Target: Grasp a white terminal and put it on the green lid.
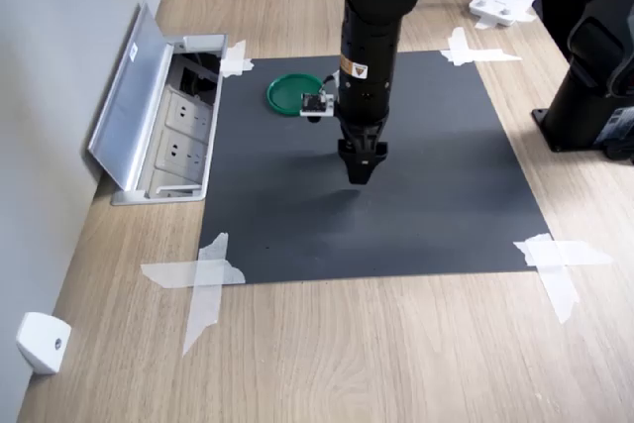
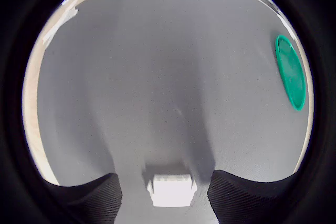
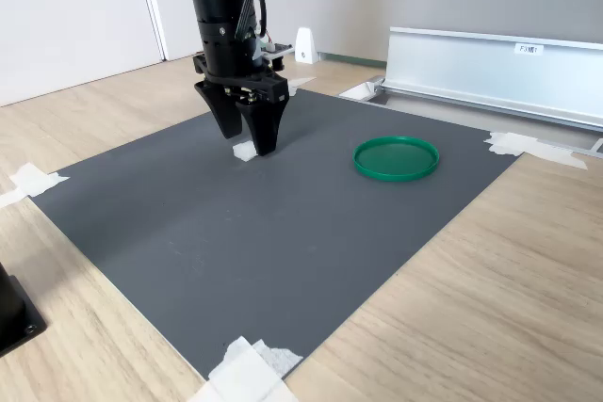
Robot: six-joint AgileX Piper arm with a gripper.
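Observation:
The white terminal (image 2: 170, 190) is a tiny white block lying on the black mat, standing between my two fingers with a gap on each side. In the second exterior view the terminal (image 3: 244, 151) peeks out low between the fingertips; in the first exterior view it is hidden behind the gripper (image 1: 362, 175). My gripper (image 3: 248, 145) points straight down, open, its tips close to the mat. The green lid (image 1: 293, 94) lies flat on the mat with nothing on it, a short way off; it also shows in the wrist view (image 2: 291, 72) and to the second exterior view's right (image 3: 397, 157).
The black mat (image 1: 436, 205) is taped to the wooden table at its corners (image 1: 203, 279). An open metal socket box (image 1: 163, 131) lies at the first exterior view's left. A white wedge (image 1: 40, 342), a white stand (image 1: 500, 2) and a black base (image 1: 594, 96) sit off the mat.

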